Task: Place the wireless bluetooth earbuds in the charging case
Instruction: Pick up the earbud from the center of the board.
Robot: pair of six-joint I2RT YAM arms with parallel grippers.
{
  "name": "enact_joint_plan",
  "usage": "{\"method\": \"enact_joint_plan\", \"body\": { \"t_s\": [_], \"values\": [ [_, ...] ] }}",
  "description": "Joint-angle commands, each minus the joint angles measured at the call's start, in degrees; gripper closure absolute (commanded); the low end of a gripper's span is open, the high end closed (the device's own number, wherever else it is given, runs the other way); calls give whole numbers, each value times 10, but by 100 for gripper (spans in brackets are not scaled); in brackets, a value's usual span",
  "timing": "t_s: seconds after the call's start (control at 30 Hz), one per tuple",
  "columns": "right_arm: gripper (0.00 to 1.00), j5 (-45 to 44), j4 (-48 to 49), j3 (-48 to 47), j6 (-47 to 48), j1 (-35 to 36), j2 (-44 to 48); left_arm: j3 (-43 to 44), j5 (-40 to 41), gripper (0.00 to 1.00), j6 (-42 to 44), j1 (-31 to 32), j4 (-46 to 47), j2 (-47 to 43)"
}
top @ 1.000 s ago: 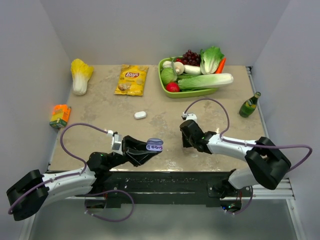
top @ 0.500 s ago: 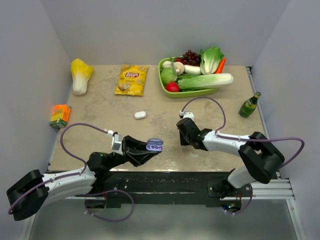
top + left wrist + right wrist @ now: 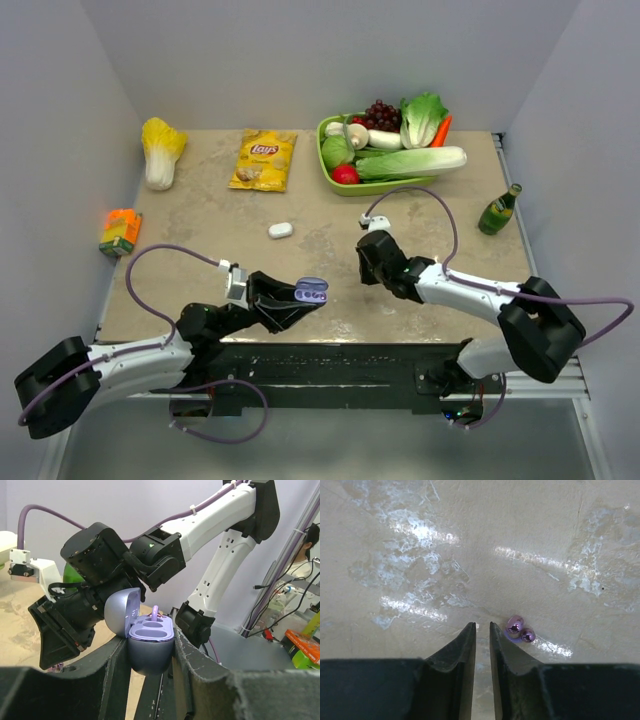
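My left gripper (image 3: 303,295) is shut on the lilac charging case (image 3: 311,290) and holds it above the table's near edge. In the left wrist view the case (image 3: 150,630) sits between the fingers (image 3: 117,655) with its lid open to the left and its sockets facing up. My right gripper (image 3: 482,626) points down close over the table, jaws a narrow slit apart with nothing between them. One tiny glossy lilac earbud (image 3: 520,630), its two round ends joined by a band, lies just right of its right fingertip. The right gripper also shows in the top view (image 3: 368,275). No white earbuds show.
A small white oval object (image 3: 280,230) lies mid-table. At the back are a green tray of vegetables (image 3: 385,185), a Lay's chip bag (image 3: 263,160) and a cabbage (image 3: 160,150). An orange carton (image 3: 120,230) stands at the left edge, a green bottle (image 3: 499,210) at the right.
My right gripper has shifted slightly back and left over the table. My left gripper still holds the open case in nearly the same place.
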State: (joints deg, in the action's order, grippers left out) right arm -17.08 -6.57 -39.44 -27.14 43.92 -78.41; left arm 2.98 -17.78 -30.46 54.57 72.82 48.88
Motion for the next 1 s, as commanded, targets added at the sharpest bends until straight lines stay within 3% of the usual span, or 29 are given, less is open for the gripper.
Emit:
{"method": "enact_joint_plan", "body": {
  "t_s": [0.0,0.97],
  "values": [
    [76,-8,-27,-16,15,-2,-21,-84,1,100,-1,5,181,7],
    [65,-30,-48,-20,-16,-2,-64,-98,5,100,-1,6,198,11]
  ]
}}
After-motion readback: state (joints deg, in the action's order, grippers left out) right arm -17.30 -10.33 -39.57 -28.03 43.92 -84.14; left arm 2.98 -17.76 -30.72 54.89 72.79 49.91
